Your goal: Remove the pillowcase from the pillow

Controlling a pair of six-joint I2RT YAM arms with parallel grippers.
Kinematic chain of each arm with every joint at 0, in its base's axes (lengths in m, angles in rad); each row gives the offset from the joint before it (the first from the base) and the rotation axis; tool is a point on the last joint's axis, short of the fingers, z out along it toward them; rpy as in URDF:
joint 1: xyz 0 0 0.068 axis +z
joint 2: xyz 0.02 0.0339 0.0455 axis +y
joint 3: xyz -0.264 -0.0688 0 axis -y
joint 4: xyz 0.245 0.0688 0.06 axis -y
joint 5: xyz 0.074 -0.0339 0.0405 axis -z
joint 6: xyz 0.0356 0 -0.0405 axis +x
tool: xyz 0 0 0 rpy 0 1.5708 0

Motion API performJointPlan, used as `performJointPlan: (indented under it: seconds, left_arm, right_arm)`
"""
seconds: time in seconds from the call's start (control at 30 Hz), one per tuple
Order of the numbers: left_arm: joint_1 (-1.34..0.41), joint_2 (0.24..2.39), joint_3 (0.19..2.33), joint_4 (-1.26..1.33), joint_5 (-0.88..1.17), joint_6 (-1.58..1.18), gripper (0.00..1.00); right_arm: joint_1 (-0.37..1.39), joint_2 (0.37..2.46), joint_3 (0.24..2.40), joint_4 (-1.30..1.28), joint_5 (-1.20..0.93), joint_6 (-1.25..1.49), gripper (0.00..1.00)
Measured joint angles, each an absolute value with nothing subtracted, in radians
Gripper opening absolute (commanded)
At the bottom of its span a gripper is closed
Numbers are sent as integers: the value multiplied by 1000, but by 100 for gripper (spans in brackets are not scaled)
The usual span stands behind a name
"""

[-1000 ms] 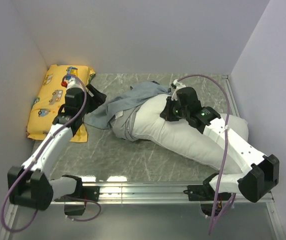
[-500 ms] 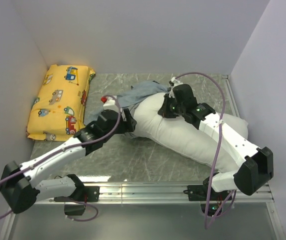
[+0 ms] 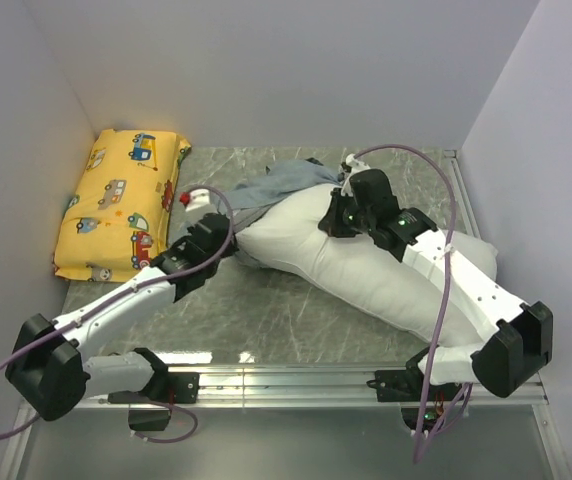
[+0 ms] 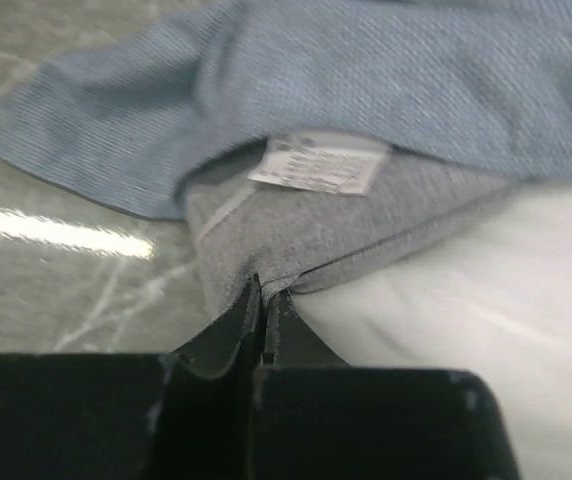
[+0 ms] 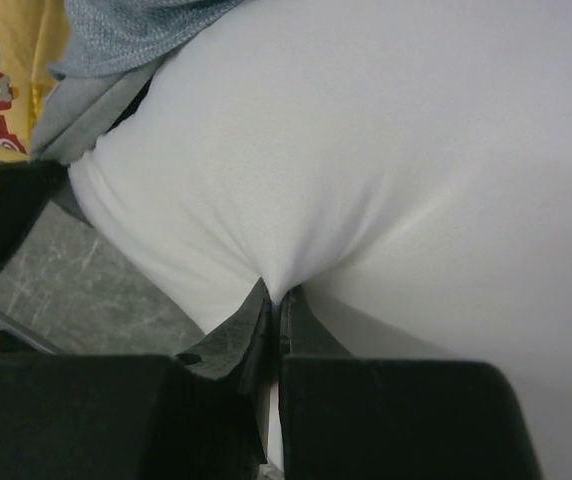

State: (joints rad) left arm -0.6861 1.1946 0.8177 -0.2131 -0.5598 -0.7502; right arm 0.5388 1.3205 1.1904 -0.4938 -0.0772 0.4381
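The white pillow (image 3: 366, 265) lies slantwise across the table, from the middle to the right. Its far left end is still inside the grey pillowcase (image 3: 271, 190), which is bunched and turned to its blue-grey inside (image 4: 386, 90). My left gripper (image 3: 228, 243) is shut on the pillowcase's grey hem (image 4: 296, 245), just under a white label (image 4: 321, 165). My right gripper (image 3: 338, 218) is shut on a pinch of the pillow's white fabric (image 5: 296, 180) near its covered end.
A yellow pillow with cartoon vehicles (image 3: 121, 200) lies against the left wall. White walls close in the back and both sides. The right arm stretches along the white pillow toward the near right corner.
The left gripper swung from above the yellow pillow to the pillowcase's edge, then shut on the hem. More white pillow shows at its left end. The right gripper kept its grip.
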Motion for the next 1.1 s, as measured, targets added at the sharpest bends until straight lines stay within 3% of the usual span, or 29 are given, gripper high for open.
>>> performJointPlan:
  seconds: [0.4,1.1]
  left_arm:
    - [-302,1292,805,-70,-302,-781,0]
    - [-235,1621,819,108,-69,-896,1]
  right_arm:
    - [538,1153,1139,-553,-128,425,0]
    - [458,1080,1310,-558,-653,498,0]
